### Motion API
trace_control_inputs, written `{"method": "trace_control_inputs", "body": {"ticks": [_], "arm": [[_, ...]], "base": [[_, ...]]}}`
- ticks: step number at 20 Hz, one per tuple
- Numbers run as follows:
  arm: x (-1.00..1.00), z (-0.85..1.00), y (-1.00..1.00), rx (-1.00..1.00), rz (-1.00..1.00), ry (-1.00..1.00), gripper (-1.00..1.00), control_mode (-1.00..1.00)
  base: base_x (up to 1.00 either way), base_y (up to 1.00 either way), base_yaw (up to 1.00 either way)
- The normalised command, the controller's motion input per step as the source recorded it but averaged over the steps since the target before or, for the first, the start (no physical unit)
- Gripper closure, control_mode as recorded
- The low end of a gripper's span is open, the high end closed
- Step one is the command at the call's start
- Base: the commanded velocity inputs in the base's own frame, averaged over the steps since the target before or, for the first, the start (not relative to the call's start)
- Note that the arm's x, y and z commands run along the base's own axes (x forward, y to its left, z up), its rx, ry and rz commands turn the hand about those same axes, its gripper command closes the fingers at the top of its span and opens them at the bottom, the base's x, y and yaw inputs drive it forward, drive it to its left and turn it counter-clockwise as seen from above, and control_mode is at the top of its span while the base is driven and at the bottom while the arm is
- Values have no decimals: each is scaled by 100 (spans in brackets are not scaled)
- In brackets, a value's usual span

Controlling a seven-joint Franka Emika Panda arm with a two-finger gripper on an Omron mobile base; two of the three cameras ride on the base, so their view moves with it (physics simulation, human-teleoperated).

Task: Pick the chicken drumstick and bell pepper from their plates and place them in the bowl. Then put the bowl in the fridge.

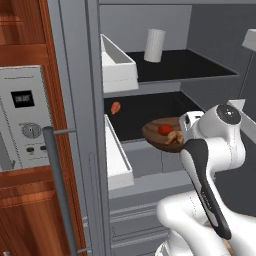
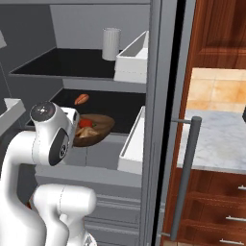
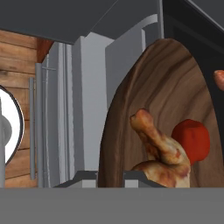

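1. The gripper is nearly closed and pinches the rim of the bowl.
2. The bowl hangs at the front edge of the middle shelf inside the open fridge.
3. The pepper and the drumstick lie in the bowl and touch each other.
4. A small orange food piece lies on the same shelf, behind the bowl and apart from it.
5. A white cup stands on the upper shelf, beside a white door bin.
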Motion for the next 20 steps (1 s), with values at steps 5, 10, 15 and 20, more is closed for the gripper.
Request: {"method": "trace_control_inputs", "body": {"ticks": [5, 10, 15, 20], "arm": [[0, 0, 0, 0, 0, 0, 100, 100], [0, 0, 0, 0, 0, 0, 100, 100], [0, 0, 0, 0, 0, 0, 100, -100], [0, 0, 0, 0, 0, 0, 100, -100]], "base": [[0, 0, 0], [0, 0, 0], [0, 0, 0], [0, 0, 0]]}}
